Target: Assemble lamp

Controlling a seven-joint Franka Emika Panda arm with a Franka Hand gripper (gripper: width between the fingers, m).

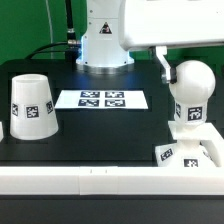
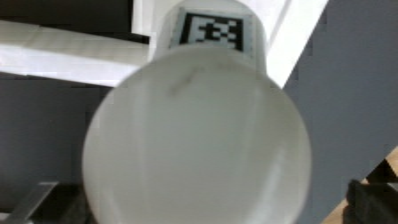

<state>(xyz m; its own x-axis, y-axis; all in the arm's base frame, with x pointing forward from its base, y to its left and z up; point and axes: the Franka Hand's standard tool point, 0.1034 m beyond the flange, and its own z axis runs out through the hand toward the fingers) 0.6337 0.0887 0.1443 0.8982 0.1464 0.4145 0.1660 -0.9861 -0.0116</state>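
Standing upright at the exterior view's right, the bulb (image 1: 190, 88) points its neck down onto the flat square base (image 1: 192, 152). The base sits against the white rail (image 1: 100, 182) along the table's near edge, and that backing would probably keep it from sliding while the neck is worked in. Whether the neck is seated in the base or only resting on it cannot be told. The gripper (image 2: 201, 204) is at the ball of the bulb. In the exterior view one dark finger (image 1: 166, 68) shows just beside the ball on that view's left, and the other is out of the picture, past its right edge. In the wrist view the bulb fills about the middle half of the picture, with its tag at the far end. Dark fingers (image 2: 39, 204) stand at either side of the rounded body, so the bulb lies squarely between them. They are spread to about the ball's width, but they are open and do not grip it. Holding at the widest part likely gives the best purchase for turning or steadying. The shade (image 1: 32, 104) stands well apart at the exterior view's left, narrow end up on the black table (image 1: 110, 135), with the marker board (image 1: 102, 99) lying between it and the bulb.
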